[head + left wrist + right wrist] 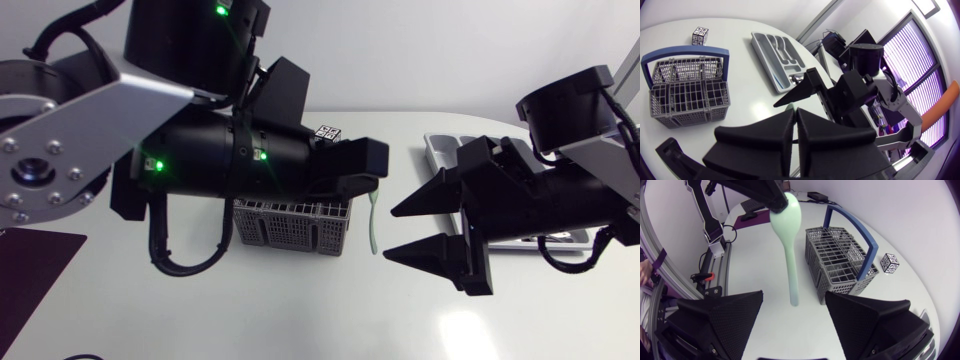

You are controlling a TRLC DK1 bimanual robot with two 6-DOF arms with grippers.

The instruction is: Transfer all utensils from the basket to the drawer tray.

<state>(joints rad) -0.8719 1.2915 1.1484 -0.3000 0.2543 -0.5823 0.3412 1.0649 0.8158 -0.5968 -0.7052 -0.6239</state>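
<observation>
A pale green spoon (375, 222) hangs handle-down from my left gripper (372, 165), which is shut on its bowl end above the table, just right of the basket. In the right wrist view the spoon (789, 245) dangles ahead of my open right gripper (792, 315), apart from both fingers. From the right, that gripper (392, 233) points at the spoon. The grey wire basket (290, 225) with a blue handle stands mid-table. The grey drawer tray (440, 150) lies at the back right, partly hidden by my right arm. The left wrist view hides the spoon behind its shut fingers (782, 131).
A small black-and-white marker cube (329, 133) sits behind the basket. A dark purple mat (30, 270) lies at the table's front left corner. Bare white tabletop spreads in front of the basket and between both grippers.
</observation>
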